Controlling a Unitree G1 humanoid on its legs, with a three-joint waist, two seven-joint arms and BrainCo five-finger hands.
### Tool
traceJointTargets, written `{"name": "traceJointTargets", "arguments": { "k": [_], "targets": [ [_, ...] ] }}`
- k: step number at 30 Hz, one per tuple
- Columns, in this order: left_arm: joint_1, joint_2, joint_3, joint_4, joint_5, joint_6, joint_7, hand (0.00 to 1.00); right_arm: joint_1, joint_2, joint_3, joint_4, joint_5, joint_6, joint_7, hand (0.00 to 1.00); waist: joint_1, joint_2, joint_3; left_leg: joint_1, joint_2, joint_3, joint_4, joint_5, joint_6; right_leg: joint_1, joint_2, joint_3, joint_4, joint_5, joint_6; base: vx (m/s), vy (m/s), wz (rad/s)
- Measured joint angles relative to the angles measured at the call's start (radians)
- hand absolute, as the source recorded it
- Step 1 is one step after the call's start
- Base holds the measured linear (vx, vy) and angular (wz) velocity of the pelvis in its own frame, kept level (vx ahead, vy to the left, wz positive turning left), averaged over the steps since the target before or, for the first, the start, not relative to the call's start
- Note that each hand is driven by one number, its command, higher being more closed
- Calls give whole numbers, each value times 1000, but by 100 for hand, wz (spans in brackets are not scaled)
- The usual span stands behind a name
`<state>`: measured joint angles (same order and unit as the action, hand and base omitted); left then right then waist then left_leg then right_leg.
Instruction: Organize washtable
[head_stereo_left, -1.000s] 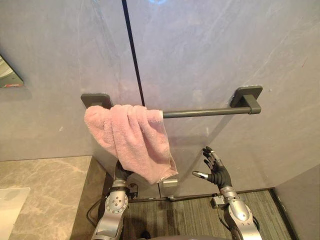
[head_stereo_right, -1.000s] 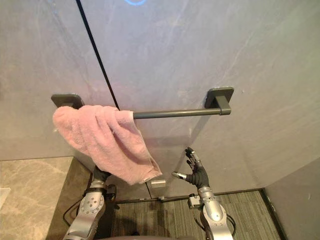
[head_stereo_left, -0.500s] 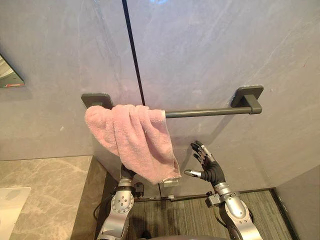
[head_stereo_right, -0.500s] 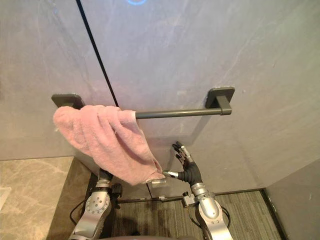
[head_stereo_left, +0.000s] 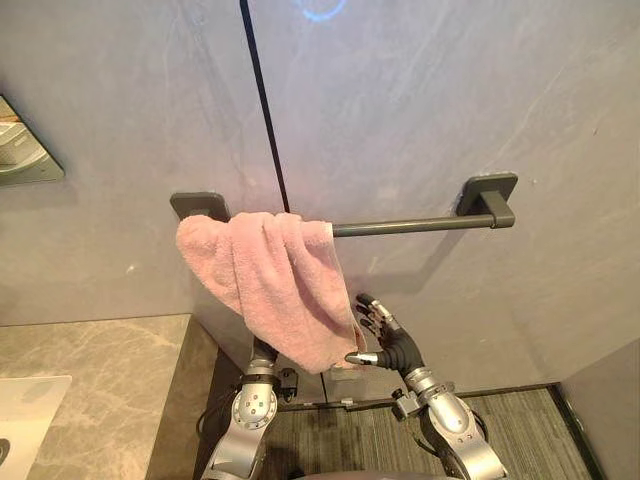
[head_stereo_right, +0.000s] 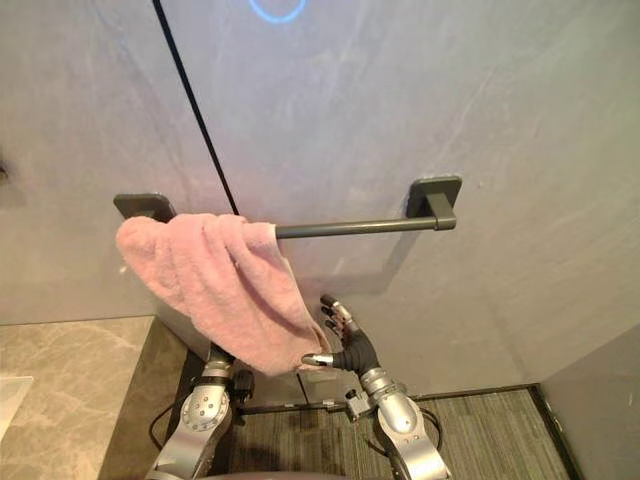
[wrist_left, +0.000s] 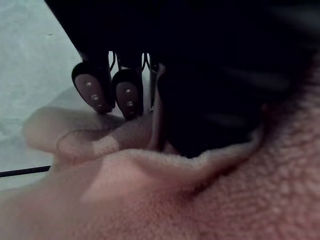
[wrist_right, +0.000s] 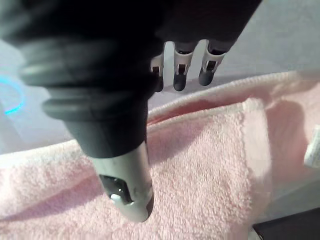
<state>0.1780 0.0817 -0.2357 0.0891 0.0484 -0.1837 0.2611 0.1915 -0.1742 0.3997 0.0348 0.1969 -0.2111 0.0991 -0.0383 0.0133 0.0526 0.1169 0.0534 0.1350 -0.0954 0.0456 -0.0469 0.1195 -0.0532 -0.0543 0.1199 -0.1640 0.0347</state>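
Observation:
A pink towel hangs bunched over the left end of a dark grey towel bar on the grey wall. My right hand is raised at the towel's lower right corner. It is open, with its fingers spread and its thumb lying against the pink cloth. My left arm rises under the towel's hanging end. My left hand sits behind the towel, close against a fold of it.
A marble countertop with the edge of a white basin lies at lower left. A mirror corner shows on the left wall. Striped grey flooring lies below the bar, whose right half is bare.
My right hand has moved left from open air to the towel's lower corner. My left arm has shifted right beneath the towel. The camera has tilted slightly.

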Motion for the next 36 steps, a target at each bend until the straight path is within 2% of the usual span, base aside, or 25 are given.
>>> {"name": "traceJointTargets", "arguments": {
  "k": [1,9,23,33,36],
  "targets": [
    [0,0,0,0,0,0,2,100,0,1,7,3,-1,1,8,100,0,-3,-2,0,0,0,0,0,0,0,0,0,0,0,0,0,0,0],
    [0,1,-18,1,0,0,3,100,-28,9,48,60,-4,2,14,100,-1,-17,-11,0,0,0,0,2,0,0,0,0,0,0,0,0,0,0],
    [0,1,-36,1,-1,-1,2,100,-30,12,35,77,-24,2,4,100,0,-30,-19,-4,0,-4,0,5,0,-2,0,-3,0,0,0,0,0,0],
    [-1,0,-26,1,-15,-1,1,100,-30,43,-82,51,-33,2,-34,100,-1,-34,-18,-7,0,-7,-1,5,0,-3,0,-7,-1,0,0,0,0,0],
    [-2,-3,-2,0,-18,-1,1,100,-30,51,-121,15,-33,1,-39,100,-2,-43,-12,-7,0,-8,-1,5,0,-3,0,-8,-1,0,0,0,0,0]
  ]
}}
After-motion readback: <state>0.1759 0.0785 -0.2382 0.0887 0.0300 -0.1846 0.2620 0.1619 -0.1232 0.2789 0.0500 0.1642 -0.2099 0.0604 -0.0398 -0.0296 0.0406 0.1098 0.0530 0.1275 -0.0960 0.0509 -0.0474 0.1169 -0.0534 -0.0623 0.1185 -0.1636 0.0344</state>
